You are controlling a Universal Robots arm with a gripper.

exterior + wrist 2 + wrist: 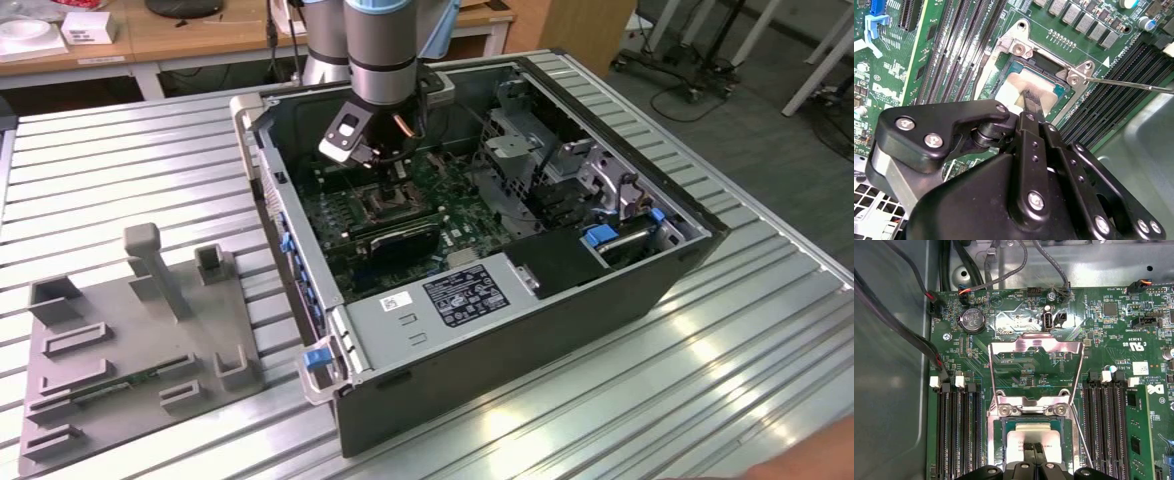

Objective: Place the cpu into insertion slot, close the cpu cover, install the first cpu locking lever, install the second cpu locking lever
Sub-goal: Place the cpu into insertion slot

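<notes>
Your arm reaches down into the open computer case (534,330), which lies on its side on the ribbed metal table (134,160). In the exterior view the gripper (390,190) is right over the socket area of the motherboard (400,245).

In both wrist views the gripper (1033,446) (1033,102) has its fingers drawn close together, with a thin gap between them and nothing pinched. The tips are at the middle of the cpu's top. You can't tell from these angles whether they touch it or sit just above it.

The cpu (1018,440) (1019,82) is inside the insertion slot (995,440), silver top up, with its green edge showing along the rim.

The cpu cover (1034,346) is not closed. It's flipped up and back from the socket, and you can see board through its window.

A locking lever (1126,83) (1083,437) is a thin rod sticking out from the socket corner over the memory slots (1104,430). It's loose, not latched.

You've also got a grey holder fixture (134,340) on the table on the exterior view's left, well apart from the case.
</notes>
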